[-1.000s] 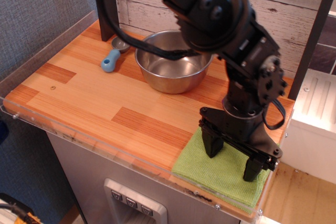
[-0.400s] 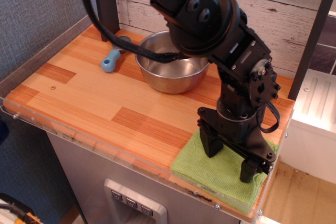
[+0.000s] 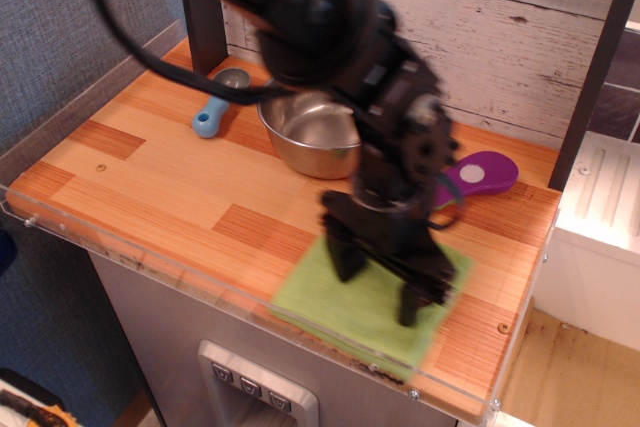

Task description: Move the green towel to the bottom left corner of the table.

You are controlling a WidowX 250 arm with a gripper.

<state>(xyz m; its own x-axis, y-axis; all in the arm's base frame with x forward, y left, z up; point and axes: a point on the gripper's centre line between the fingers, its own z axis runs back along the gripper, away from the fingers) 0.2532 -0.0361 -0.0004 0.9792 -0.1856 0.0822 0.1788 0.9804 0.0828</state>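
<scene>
The green towel (image 3: 335, 305) lies flat on the wooden table (image 3: 160, 177), at the front edge, right of the middle. My black gripper (image 3: 379, 281) points straight down onto it. Its two fingers are spread wide, and both tips rest on the cloth, one finger (image 3: 347, 257) at the towel's back left and the other toward its right side. The gripper is open and holds nothing between its fingers. The arm is blurred by motion and hides the towel's back edge.
A steel bowl (image 3: 312, 137) stands at the back behind the arm. A blue-handled metal scoop (image 3: 210, 117) lies to its left. A purple utensil (image 3: 482, 174) lies at the back right. A clear acrylic rim (image 3: 150, 267) runs along the front edge.
The arm has swung left along the front edge. The towel slid left with the fingertips, away from the front right corner. The purple utensil has come into view.
</scene>
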